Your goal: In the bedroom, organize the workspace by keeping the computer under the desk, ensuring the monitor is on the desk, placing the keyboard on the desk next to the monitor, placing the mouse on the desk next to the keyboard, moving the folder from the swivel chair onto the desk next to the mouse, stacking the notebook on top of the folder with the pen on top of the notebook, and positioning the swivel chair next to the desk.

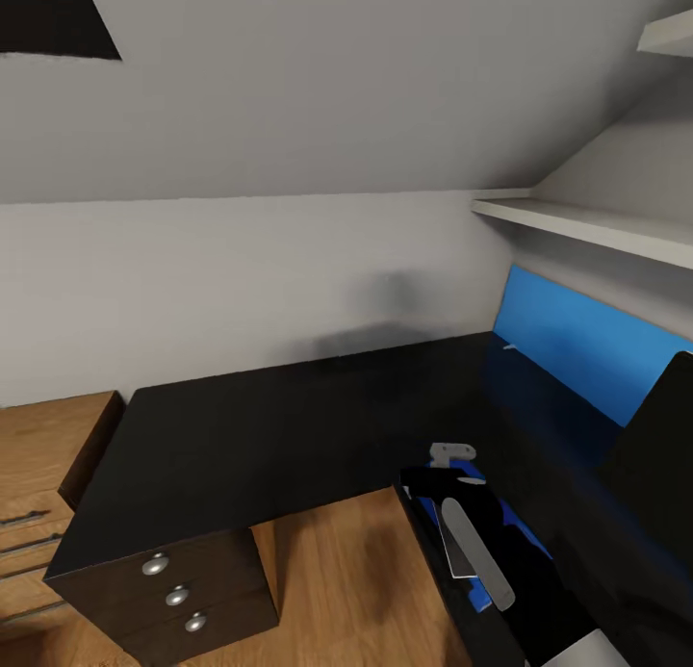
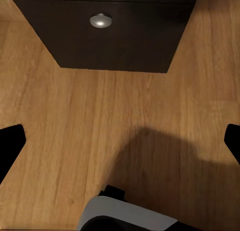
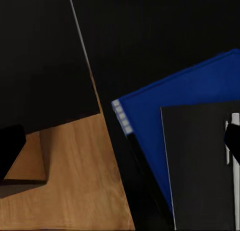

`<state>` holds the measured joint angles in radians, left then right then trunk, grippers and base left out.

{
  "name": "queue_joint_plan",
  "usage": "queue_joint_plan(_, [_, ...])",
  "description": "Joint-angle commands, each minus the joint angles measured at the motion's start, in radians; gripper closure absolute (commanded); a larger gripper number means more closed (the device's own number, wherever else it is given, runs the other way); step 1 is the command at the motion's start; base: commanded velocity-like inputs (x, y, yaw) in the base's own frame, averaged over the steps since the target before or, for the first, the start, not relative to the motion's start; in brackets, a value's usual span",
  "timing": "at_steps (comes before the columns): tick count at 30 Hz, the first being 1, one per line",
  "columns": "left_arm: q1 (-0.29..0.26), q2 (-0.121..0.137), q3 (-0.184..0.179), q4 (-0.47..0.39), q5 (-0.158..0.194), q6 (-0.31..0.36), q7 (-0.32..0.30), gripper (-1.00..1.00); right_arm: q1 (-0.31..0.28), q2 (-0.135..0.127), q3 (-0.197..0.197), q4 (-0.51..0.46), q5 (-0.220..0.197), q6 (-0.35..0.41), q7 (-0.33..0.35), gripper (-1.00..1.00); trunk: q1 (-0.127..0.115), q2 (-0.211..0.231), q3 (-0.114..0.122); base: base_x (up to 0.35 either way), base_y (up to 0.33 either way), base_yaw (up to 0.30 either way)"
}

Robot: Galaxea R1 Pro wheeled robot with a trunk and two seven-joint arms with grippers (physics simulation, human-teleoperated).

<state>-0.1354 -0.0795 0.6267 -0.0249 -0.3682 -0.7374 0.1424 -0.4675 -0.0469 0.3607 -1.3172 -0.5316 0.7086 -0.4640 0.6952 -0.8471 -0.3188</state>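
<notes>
The black desk (image 1: 289,426) runs in an L, and the monitor (image 1: 664,446) stands on its right wing. Near that wing's inner edge lies the blue folder (image 3: 190,96) (image 1: 527,537). The dark notebook (image 3: 200,166) lies on the folder, with the pale pen (image 3: 234,191) on the notebook. My right gripper (image 3: 120,146) (image 1: 438,474) hovers open above the folder's corner and the desk edge, holding nothing. My left gripper (image 2: 120,143) is open over the wooden floor, facing the drawer pedestal (image 2: 110,41).
The black three-drawer pedestal (image 1: 173,590) stands under the desk's left end. A light wooden cabinet (image 1: 38,474) sits left of it. A blue back panel (image 1: 577,340) and a white shelf (image 1: 587,224) line the right wall. Wooden floor (image 1: 337,580) lies inside the L.
</notes>
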Motion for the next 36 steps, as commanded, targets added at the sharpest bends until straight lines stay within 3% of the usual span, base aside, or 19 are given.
queue_joint_plan(1, [-0.001,0.000,0.003,0.000,-0.011,-0.002,0.009,-1.00,-0.001,-0.001,0.011,-0.002,-0.010,0.001,-0.010,-1.00,0.000,-0.001,-0.002,0.000,0.000,0.260])
queue_joint_plan(8, [-0.001,0.000,0.003,0.000,-0.011,-0.002,0.010,-1.00,0.000,0.001,0.086,0.000,-0.009,-0.011,-0.008,-1.00,0.000,-0.001,-0.003,0.000,0.000,0.266])
queue_joint_plan(27, [0.000,0.001,0.003,0.000,-0.011,-0.002,0.008,-1.00,0.000,0.002,0.262,0.053,-0.004,-0.154,-0.007,-1.00,0.000,-0.001,-0.005,-0.006,0.000,0.263])
queue_joint_plan(36, [0.000,0.001,0.004,0.000,-0.011,-0.002,0.009,-1.00,0.000,0.000,0.284,0.057,-0.005,-0.198,-0.007,-1.00,0.000,-0.001,-0.007,-0.223,0.000,0.095])
